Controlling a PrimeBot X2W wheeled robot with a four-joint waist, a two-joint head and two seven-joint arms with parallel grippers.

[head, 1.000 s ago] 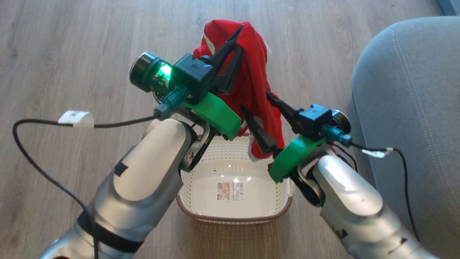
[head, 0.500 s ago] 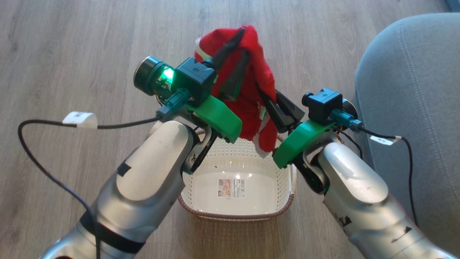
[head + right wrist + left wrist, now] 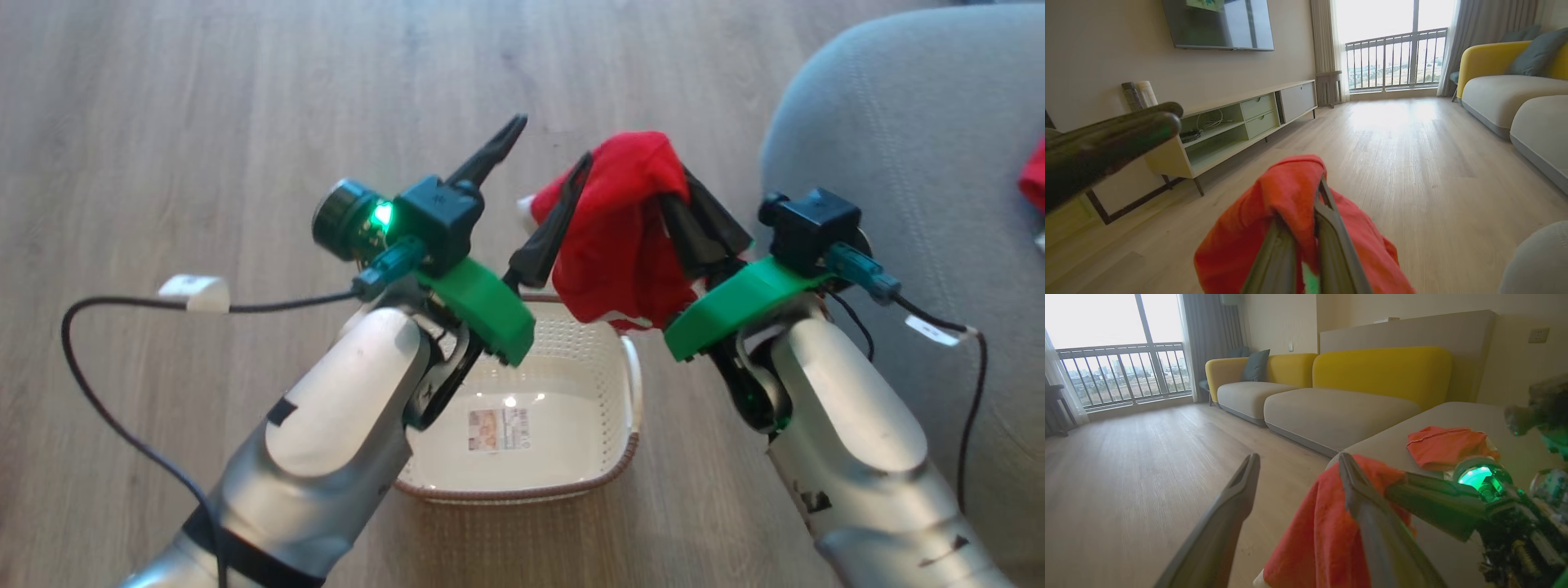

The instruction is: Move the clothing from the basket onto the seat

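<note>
Head view showed the right end effector [image 3: 682, 196] pinching the red garment [image 3: 620, 245] and the left end effector [image 3: 553, 140] open, so a high swing over the seat [image 3: 898, 122] looked wisest.

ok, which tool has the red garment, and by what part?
Right tool, shut on a bunched upper fold of the red garment; rest hangs free. Left tool open, empty.

I've got hard daylight from the balcony window [image 3: 1392, 45], clipped to white in both wrist views, with a glare patch on the floor [image 3: 1396, 118]. Head view is even, soft shadow at the basket [image 3: 506, 494] front rim, small highlights inside. Wrist views bow at the edges. Left tool [image 3: 1298, 459] is close and blurred; the clothing [image 3: 1290, 192] reads orange-red in those views.
</note>
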